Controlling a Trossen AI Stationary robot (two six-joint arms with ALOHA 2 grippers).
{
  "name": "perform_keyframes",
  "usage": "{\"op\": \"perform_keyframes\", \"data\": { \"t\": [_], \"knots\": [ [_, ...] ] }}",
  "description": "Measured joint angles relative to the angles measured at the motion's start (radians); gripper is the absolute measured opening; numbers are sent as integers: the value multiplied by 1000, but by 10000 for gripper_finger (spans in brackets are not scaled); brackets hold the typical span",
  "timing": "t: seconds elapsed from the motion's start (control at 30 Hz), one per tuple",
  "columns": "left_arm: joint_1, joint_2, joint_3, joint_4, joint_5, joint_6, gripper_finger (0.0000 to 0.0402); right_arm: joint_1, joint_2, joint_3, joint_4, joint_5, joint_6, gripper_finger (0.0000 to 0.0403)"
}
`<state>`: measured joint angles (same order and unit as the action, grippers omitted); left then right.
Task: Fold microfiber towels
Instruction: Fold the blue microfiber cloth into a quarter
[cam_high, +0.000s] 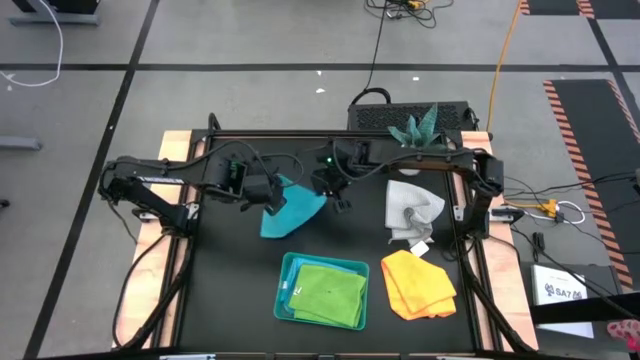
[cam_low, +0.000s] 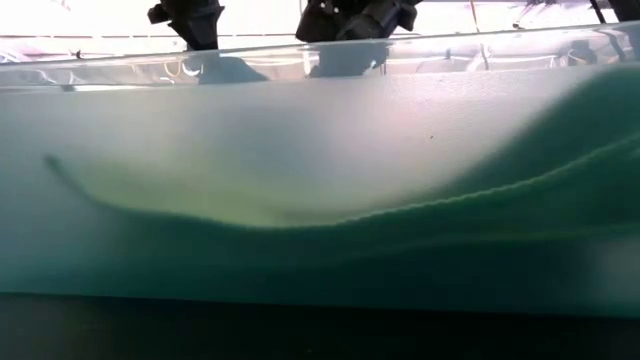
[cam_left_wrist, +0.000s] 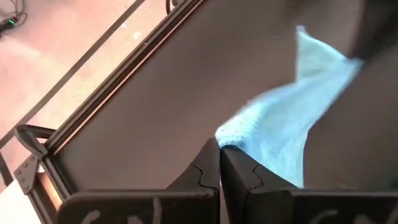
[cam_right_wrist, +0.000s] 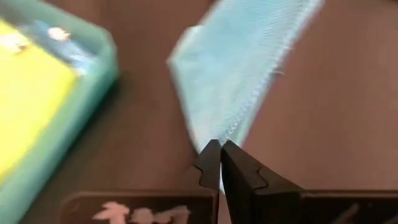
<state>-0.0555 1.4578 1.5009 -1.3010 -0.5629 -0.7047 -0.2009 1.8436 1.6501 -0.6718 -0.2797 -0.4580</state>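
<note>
Pinching turquoise towel (cam_high: 290, 208) | left fingers (cam_left_wrist: 205, 171) clamped | right fingers (cam_right_wrist: 210, 163) clamped

In the low view the teal tray's wall (cam_low: 320, 180) fills the frame, hiding the desk behind and blurring the towel inside.

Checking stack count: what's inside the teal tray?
A folded lime green towel lies in the teal tray, filling most of it. A light blue cloth can be seen beneath it; the towel covers the tray floor.
</note>
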Motion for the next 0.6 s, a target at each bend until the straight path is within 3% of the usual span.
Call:
{"op": "perform_keyframes", "data": {
  "t": [0.13,0.33,0.6],
  "knots": [
    [6,0,0,-4,-2,4,2,35,0,0,-11,-70,2,0],
    [10,0,0,-8,1,19,2,61,0,-18,47,41,-22,20],
    [10,0,0,-8,41,19,2,41,0,-117,86,49,27,83]
  ]
}}
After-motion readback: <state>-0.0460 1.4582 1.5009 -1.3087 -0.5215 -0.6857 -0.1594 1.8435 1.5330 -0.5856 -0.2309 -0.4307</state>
